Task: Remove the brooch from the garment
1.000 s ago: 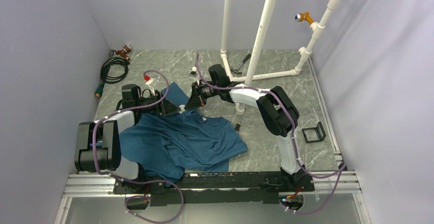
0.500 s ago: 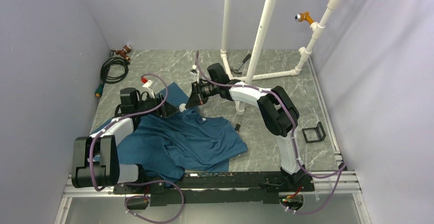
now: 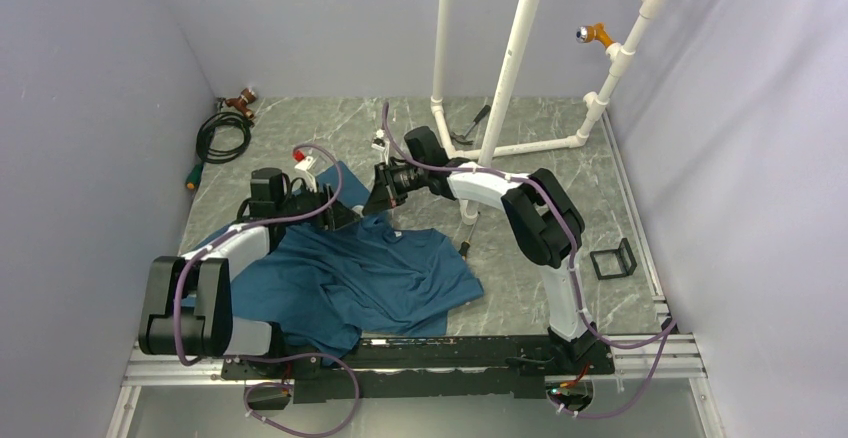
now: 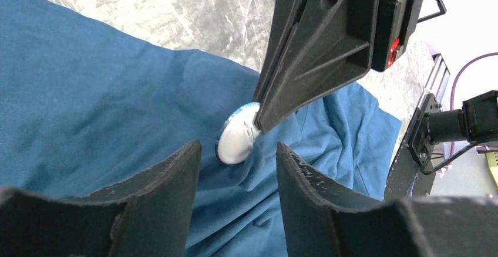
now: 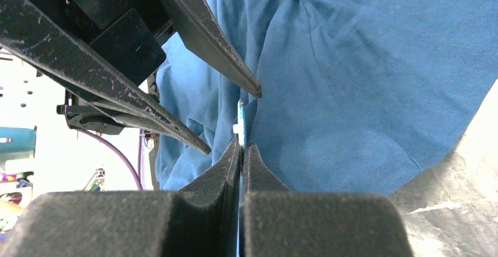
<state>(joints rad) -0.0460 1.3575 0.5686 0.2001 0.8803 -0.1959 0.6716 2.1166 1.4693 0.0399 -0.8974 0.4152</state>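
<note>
R gripper (image 5: 241,150) pinches the brooch (image 4: 238,141) edge-on at far edge of the garment (image 4: 88,93); L gripper (image 4: 238,149), jaws apart, straddles it. Brooch looks clear of cloth: grip done, pull-off done.

table (image 3: 560,173): your grey marbled top, walled on three sides
garment (image 3: 385,278): lies crumpled across your near-left part of the table
cable (image 3: 222,138): black coil in your far-left corner, small brown object (image 3: 241,101) just beside it
pipe frame (image 3: 530,145): white, stands at your far side
black stand (image 3: 613,259): alone, near your right edge
</note>
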